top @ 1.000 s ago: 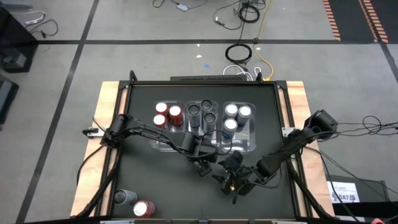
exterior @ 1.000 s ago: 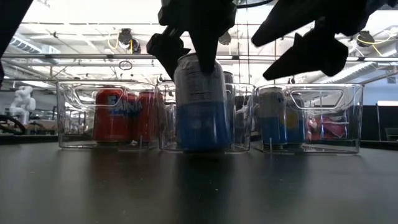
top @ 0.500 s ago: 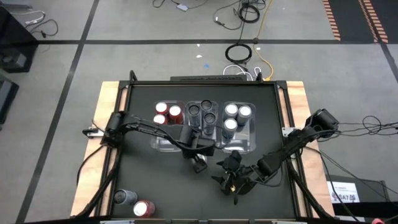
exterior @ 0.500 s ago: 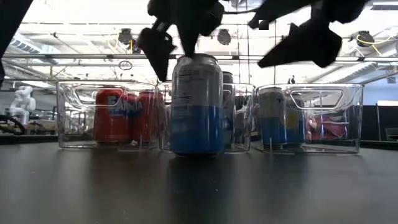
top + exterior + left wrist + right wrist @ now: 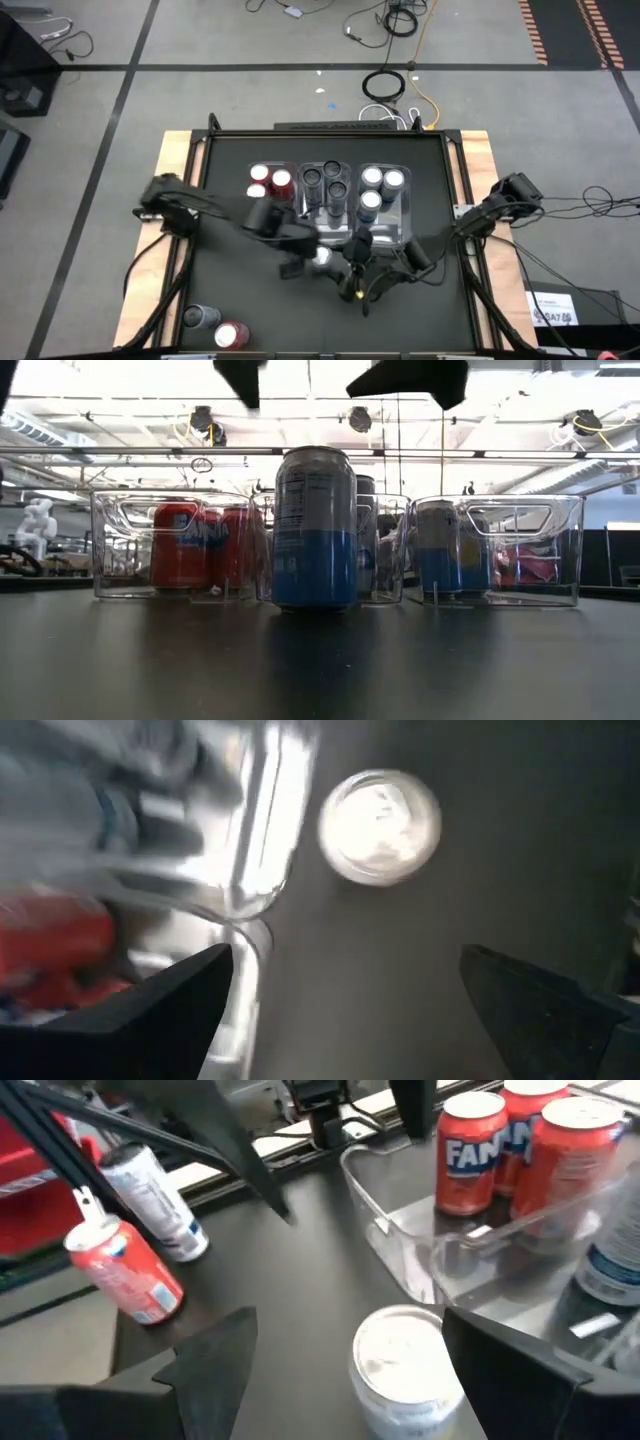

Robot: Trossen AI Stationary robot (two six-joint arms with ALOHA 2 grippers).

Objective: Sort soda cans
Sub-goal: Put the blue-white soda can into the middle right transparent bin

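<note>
The left pincer (image 5: 290, 268) is standing with its dark fingers spread wide and gripping nothing, hovering above the tabletop (image 5: 220, 290) just beside a lone silver-blue can (image 5: 315, 528). That can is standing upright on the matte black surface, free of both arms, in front of the middle bin; its round silver top (image 5: 380, 825) is catching the light in the left wrist view. The right pincer (image 5: 358, 285) is also holding its fingers apart and empty, near the same can (image 5: 410, 1370) on the other side.

Three clear rectangular plastic bins are sitting side by side behind the can, their walls thin, glossy and transparent. The left bin (image 5: 258, 225) is holding three red cans (image 5: 270, 185). The middle bin (image 5: 316, 225) is holding three dark grey-black cans (image 5: 325, 183). The right bin (image 5: 405, 225) is holding three silver-blue cans (image 5: 379, 186). All are smooth metal cylinders standing upright.

Two further cans are waiting at the near left corner of the tabletop, well apart from the bins: a silver-blue one (image 5: 200, 317) and a red one (image 5: 231, 335), close beside each other. The right wrist view shows both (image 5: 125, 1270) tilted.
</note>
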